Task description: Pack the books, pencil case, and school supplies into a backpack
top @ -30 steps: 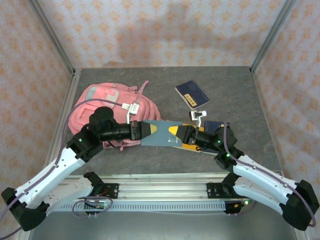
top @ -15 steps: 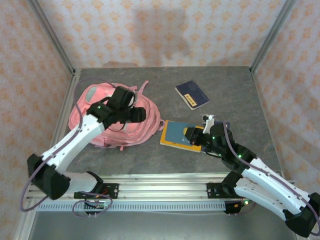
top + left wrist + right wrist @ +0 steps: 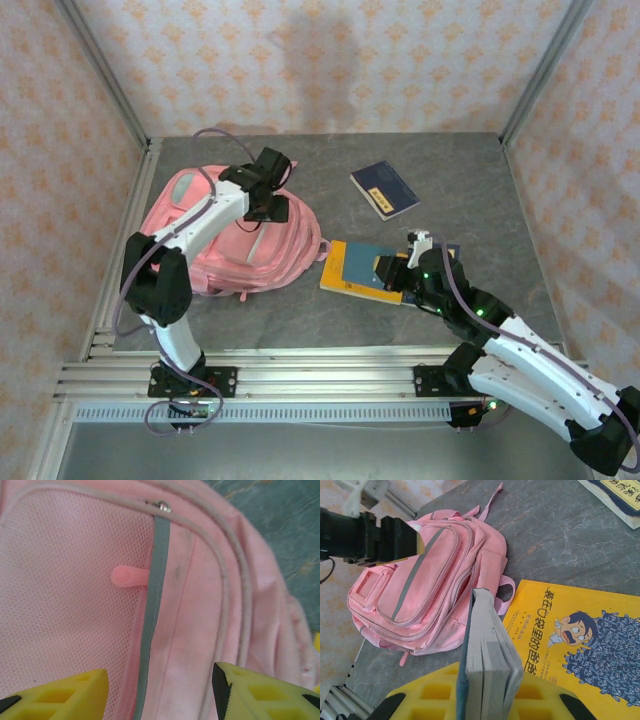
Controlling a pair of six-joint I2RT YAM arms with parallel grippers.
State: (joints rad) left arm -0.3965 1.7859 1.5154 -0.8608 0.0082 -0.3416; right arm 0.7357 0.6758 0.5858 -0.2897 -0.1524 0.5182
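The pink backpack [image 3: 205, 245] lies flat on the left half of the table [image 3: 480, 170], close to its left edge, with its straps trailing toward the middle. The left arm reaches over it from the near edge, and the left gripper [image 3: 160, 682] hangs just above the far part of the bag. Its yellow fingers [image 3: 75, 692] are spread apart with nothing between them. Below them are a pink mesh panel, a grey strip [image 3: 152, 610] running down the fabric, and a small pink zip pull [image 3: 127, 576].

Right of the backpack, near the middle of the table, the yellow book with the blue cartoon cover [image 3: 580, 645] lies flat, one corner just beside a backpack strap. The right gripper [image 3: 392, 270] hovers over that book's right part, pressed together on a teal notebook [image 3: 487, 650]. The notebook is held on edge, its page side facing the wrist camera, clear of the yellow cover.

A navy book with a yellow label [image 3: 385, 189] lies by itself toward the far edge, well apart from both grippers. The edge of another navy book [image 3: 450, 250] shows beside the right wrist.
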